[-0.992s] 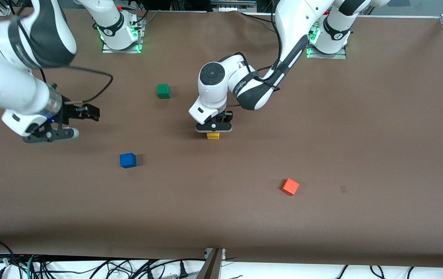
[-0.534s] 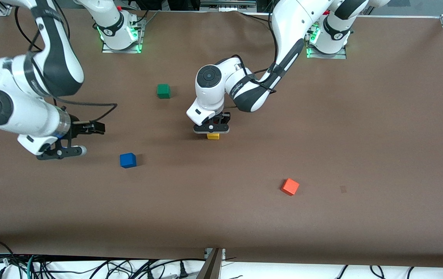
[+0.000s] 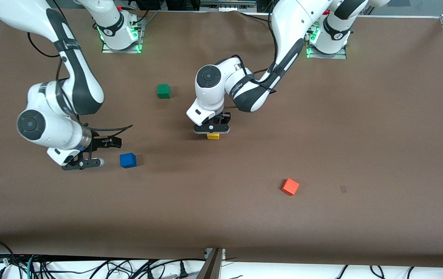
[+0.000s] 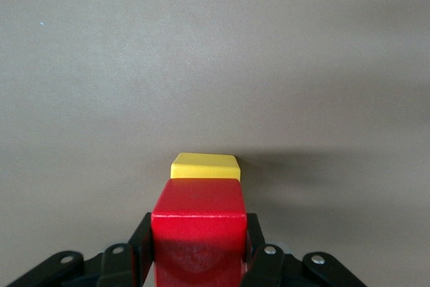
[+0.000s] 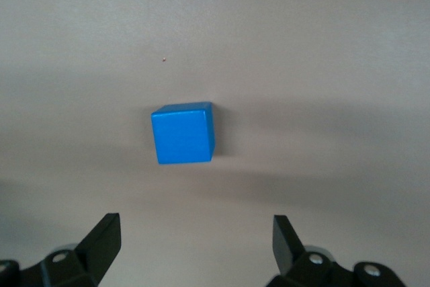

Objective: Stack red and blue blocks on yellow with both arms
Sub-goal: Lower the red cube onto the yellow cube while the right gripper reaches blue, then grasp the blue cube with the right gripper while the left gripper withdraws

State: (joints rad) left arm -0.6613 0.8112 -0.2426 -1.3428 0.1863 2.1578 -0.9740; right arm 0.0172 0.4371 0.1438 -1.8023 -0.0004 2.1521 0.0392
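Observation:
My left gripper (image 3: 212, 130) is shut on the red cube (image 4: 197, 223), its fingers pressed against two opposite sides. It holds the cube directly over the yellow cube (image 3: 213, 136), whose top shows just past the red one in the left wrist view (image 4: 205, 166). I cannot tell whether the two cubes touch. In the front view the red cube is hidden under the gripper. The blue cube (image 3: 128, 160) lies on the table toward the right arm's end. My right gripper (image 3: 83, 163) is open and empty, still well above the table near it. In the right wrist view the blue cube (image 5: 183, 132) lies ahead of the spread fingers (image 5: 101, 240).
A green cube (image 3: 163, 90) lies farther from the front camera, between the two arms. An orange-red cube (image 3: 290, 186) lies nearer to the camera, toward the left arm's end. The brown table (image 3: 361, 135) stretches wide around them.
My right arm has swung down and in from the table's end, so its open gripper now sits beside the blue cube. My left gripper has barely moved over the yellow cube.

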